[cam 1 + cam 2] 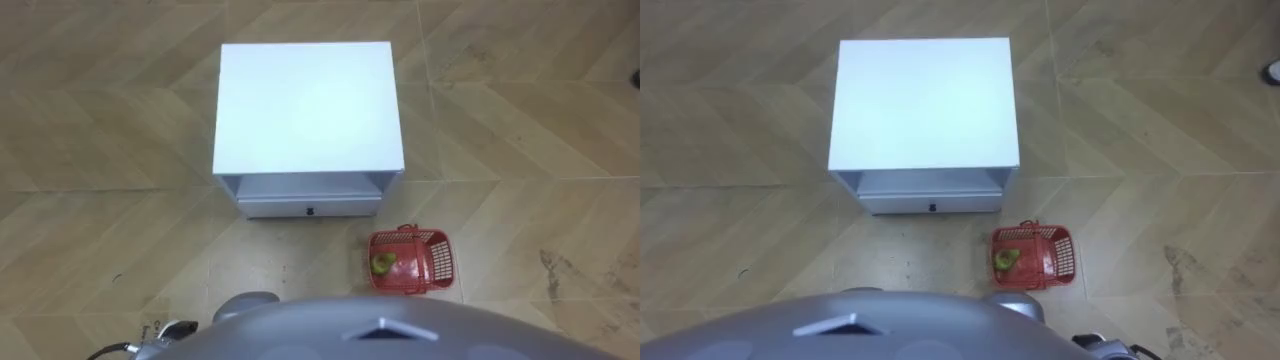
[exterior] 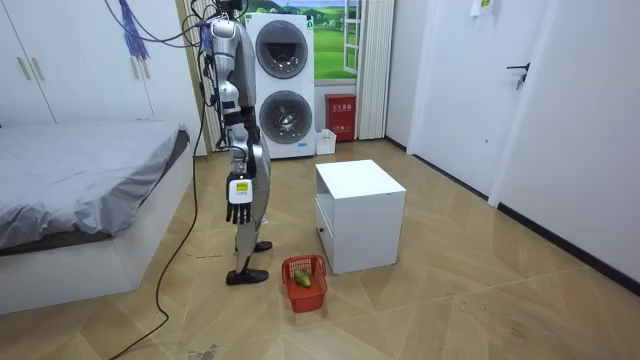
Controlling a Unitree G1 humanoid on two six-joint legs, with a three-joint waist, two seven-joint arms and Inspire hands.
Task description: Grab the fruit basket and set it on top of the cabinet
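The red plastic fruit basket (image 1: 428, 262) stands on the wooden floor, just right of the white nightstand's front corner. A green fruit (image 1: 383, 263) lies in its left end. In the room view the basket (image 2: 312, 285) sits a short step in front of my feet, on the side nearer the camera. I stand upright facing the nightstand. My right hand (image 2: 233, 205) hangs at my side at thigh height, fingers straight and relaxed, well above the basket and empty. A small part of my left hand (image 1: 168, 329) peeks in at the lower left edge of the left eye view.
The white nightstand (image 1: 305, 105) with a shelf gap and a low drawer (image 1: 310, 208) stands straight ahead. A bed (image 2: 70, 190) lies behind me. Two stacked washing machines (image 2: 285, 85) stand at the far wall. Open floor lies right of the basket.
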